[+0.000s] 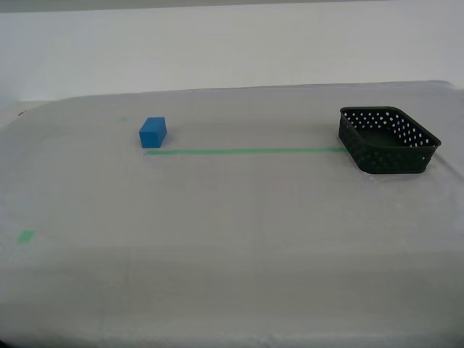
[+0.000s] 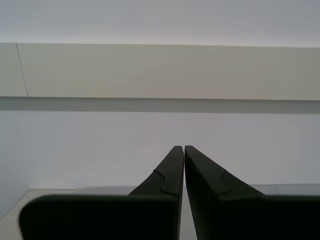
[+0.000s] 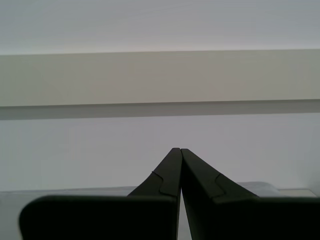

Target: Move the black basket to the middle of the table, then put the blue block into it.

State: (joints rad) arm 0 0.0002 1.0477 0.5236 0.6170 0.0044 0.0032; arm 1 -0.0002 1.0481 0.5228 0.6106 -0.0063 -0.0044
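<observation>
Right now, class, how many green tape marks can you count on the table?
3. A long green line runs from below the blue block to the black basket; a small mark lies near the exterior view's left edge; a faint dot sits behind the block. The basket may hide more.

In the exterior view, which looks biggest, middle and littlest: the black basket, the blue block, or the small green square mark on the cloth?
1. Black perforated plastic basket, clearly the largest.
2. Solid bright-blue rectangular block.
3. Small green tape mark, the smallest, though it lies nearer the camera.

Our first gripper (image 3: 176,150) and second gripper (image 2: 180,147) show matte black, tapering wedge-shaped fingers with small notched steps.
</observation>
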